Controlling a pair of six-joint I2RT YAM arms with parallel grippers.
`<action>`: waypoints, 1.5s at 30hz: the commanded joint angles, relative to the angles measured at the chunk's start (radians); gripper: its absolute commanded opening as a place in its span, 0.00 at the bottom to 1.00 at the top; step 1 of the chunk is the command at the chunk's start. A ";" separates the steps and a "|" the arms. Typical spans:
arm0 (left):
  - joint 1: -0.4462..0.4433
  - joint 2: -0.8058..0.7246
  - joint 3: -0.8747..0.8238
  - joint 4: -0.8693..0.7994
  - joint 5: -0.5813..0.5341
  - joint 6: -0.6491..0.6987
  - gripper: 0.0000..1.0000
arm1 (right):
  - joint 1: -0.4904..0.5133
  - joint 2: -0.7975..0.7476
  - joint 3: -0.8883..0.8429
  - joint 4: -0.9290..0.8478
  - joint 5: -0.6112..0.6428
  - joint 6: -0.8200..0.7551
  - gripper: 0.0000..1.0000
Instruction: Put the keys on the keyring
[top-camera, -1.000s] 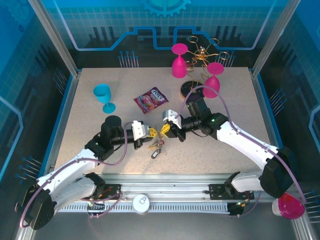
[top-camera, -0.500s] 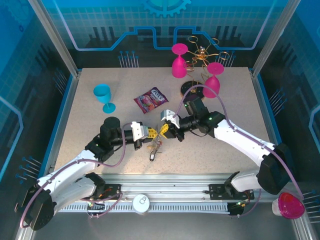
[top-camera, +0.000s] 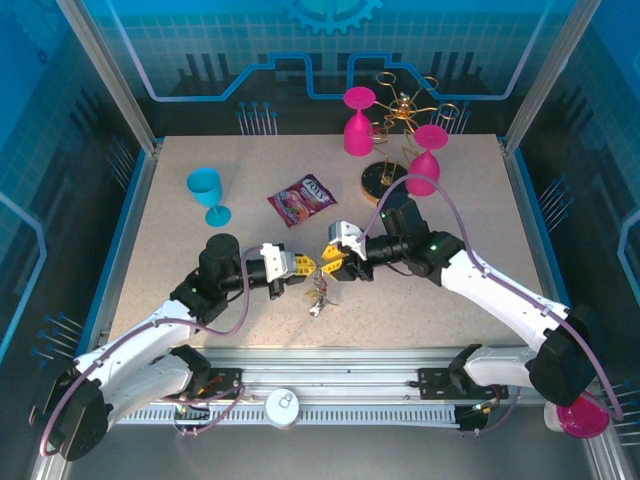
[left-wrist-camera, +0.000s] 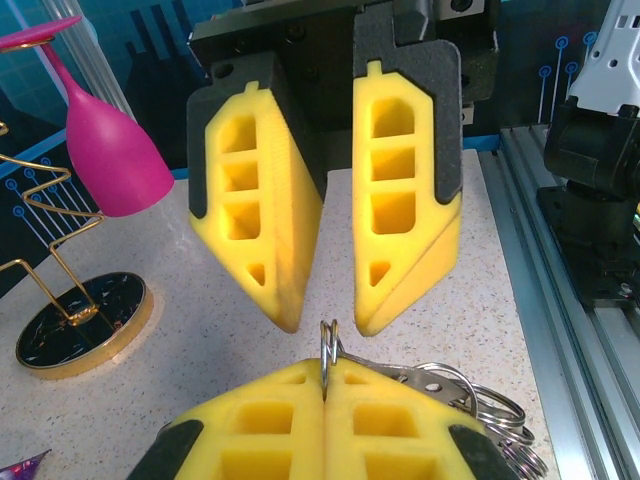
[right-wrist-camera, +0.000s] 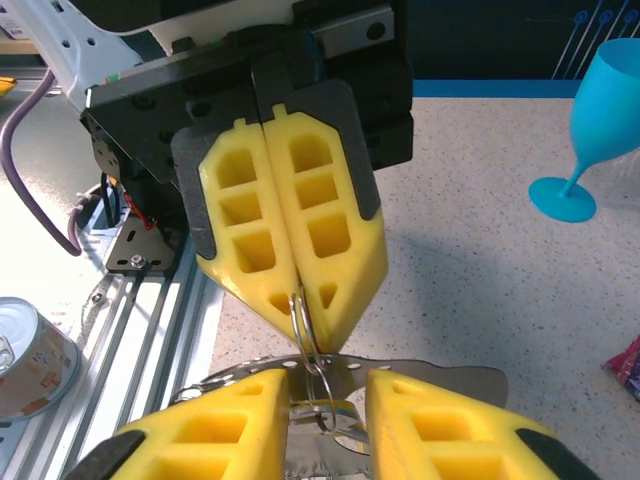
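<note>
Robotics lab test cell: a speckled beige tabletop (top-camera: 180, 285) is boxed in by bare aluminium frame posts (top-camera: 108, 75) and translucent blue wall panels printed with a circuit-and-gear graphic (top-camera: 330, 45). A white left robot arm (top-camera: 150, 345) and a white right robot arm (top-camera: 500, 290) are bolted to a slotted aluminium rail (top-camera: 350, 385) at the near edge. The tabletop carries mismatched handling props, including an upturned pink plastic wine glass (top-camera: 357, 125) and a turquoise plastic goblet (top-camera: 207, 190).

No words or numbers can be read. The snack packet (top-camera: 303, 199) on the surface (top-camera: 470, 200) bears white lettering on a dark oval, too small to make out. The can (right-wrist-camera: 28, 362) has a printed label. The back wall (top-camera: 200, 40) carries a gear emblem (top-camera: 330, 12) and circuit lines.
</note>
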 joint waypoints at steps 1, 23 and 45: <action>-0.005 -0.008 -0.005 0.060 0.038 -0.009 0.00 | 0.017 0.021 0.013 0.026 -0.038 -0.015 0.25; -0.006 -0.010 0.064 -0.161 -0.084 0.077 0.15 | 0.063 0.106 0.188 -0.273 0.091 -0.147 0.00; -0.006 -0.026 0.016 -0.042 -0.061 0.060 0.00 | 0.010 0.045 0.115 -0.132 0.065 0.037 0.38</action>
